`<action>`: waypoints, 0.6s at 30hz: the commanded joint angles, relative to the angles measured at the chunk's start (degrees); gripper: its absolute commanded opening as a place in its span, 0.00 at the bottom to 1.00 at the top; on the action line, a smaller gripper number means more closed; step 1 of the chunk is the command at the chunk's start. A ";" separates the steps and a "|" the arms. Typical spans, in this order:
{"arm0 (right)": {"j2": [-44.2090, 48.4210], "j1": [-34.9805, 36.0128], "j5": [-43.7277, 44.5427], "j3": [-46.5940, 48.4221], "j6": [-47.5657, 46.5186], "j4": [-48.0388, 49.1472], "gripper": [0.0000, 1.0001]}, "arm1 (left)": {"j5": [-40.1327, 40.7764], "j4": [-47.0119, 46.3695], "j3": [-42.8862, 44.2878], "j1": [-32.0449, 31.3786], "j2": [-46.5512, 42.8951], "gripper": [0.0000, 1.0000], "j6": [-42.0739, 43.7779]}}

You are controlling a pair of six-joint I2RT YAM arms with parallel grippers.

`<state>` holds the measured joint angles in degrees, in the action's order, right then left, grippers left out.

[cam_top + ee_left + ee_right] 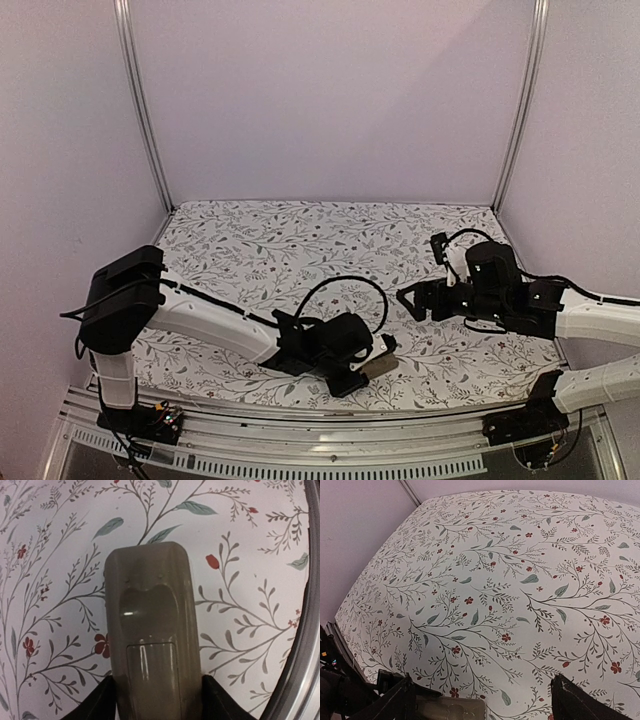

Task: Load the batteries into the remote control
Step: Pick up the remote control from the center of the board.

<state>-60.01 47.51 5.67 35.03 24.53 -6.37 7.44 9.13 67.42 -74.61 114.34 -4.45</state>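
The remote control lies back-up on the flowered table, its grey-tan back and shut battery cover facing my left wrist camera. My left gripper is shut on the remote's near end, a black finger pressed to each long side. From above, the remote pokes out of the left gripper near the table's front edge. My right gripper hovers open right of centre with nothing between its fingers; the remote's end shows low in its view. The batteries are out of view.
The flowered tablecloth covers the table, with plain walls and metal posts round it. The left arm's black cable loops above its wrist. A metal rail runs along the near edge.
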 commanded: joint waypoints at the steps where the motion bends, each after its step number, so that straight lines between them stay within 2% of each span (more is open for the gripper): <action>1: 0.10 -0.05 -0.47 0.16 -0.04 0.74 0.92 | -2.93 4.90 -1.24 1.08 -0.02 0.51 0.07; 7: -0.58 -0.05 -3.02 1.32 -2.03 0.41 0.93 | -3.95 1.92 -3.35 2.50 -1.84 0.24 0.22; 12: 0.69 -0.04 -7.68 3.05 -5.54 0.61 0.93 | -2.38 -5.57 -7.34 2.80 -7.65 0.17 1.47; 18: 7.91 -0.02 -14.17 5.38 -12.90 3.55 0.96 | 0.70 -21.43 -15.03 2.98 -20.48 0.17 4.85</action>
<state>-57.36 47.51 -2.22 37.50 17.80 -6.37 5.87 1.34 54.81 -72.44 102.39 -2.70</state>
